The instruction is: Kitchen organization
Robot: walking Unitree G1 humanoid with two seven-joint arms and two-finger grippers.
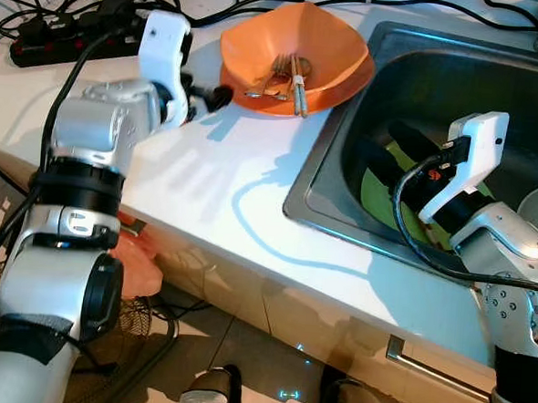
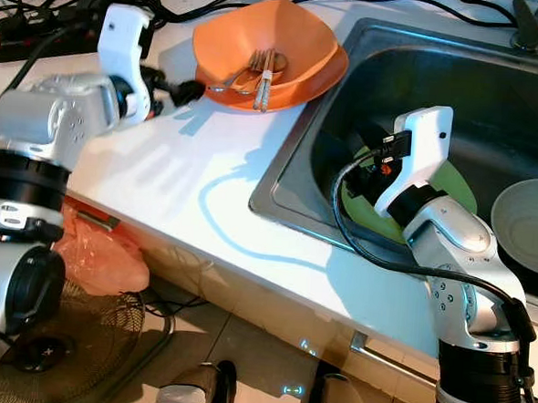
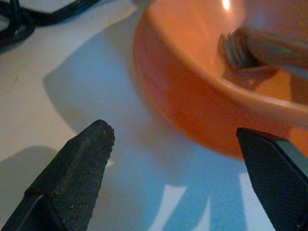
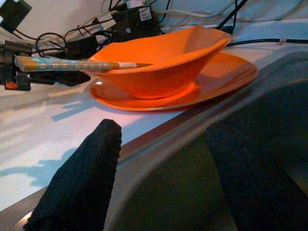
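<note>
White countertop [image 1: 206,188] runs from the power strip and cables [image 1: 51,37] at far left to the steel sink [image 1: 345,160] at right. Left gripper [image 1: 222,96] hovers low over the counter just beside the orange bowl [image 1: 293,39], fingers spread wide with nothing between them; the left wrist view puts one fingertip [image 3: 91,144] on the open counter side and the other near the bowl wall, neither touching it. The bowl sits on an orange plate [image 4: 226,77] close to the sink's left rim, with forks [image 1: 279,70] and a patterned-handle utensil [image 4: 62,63] lying inside, the handle sticking out over the bowl's edge. Bare counter lies in front of the bowl toward the near edge. Right gripper [image 4: 163,168] is over the sink basin near its left wall, fingers apart and holding nothing, above a green plate [image 2: 452,190] on the sink floor. A pale round bowl [image 2: 528,222] rests in the basin further right. The right wrist view gives the plate under the bowl in profile; the head views show the forks from above. An orange plastic bag [image 2: 97,250] and a fan grille [image 2: 50,352] sit on the floor below the counter at left.
</note>
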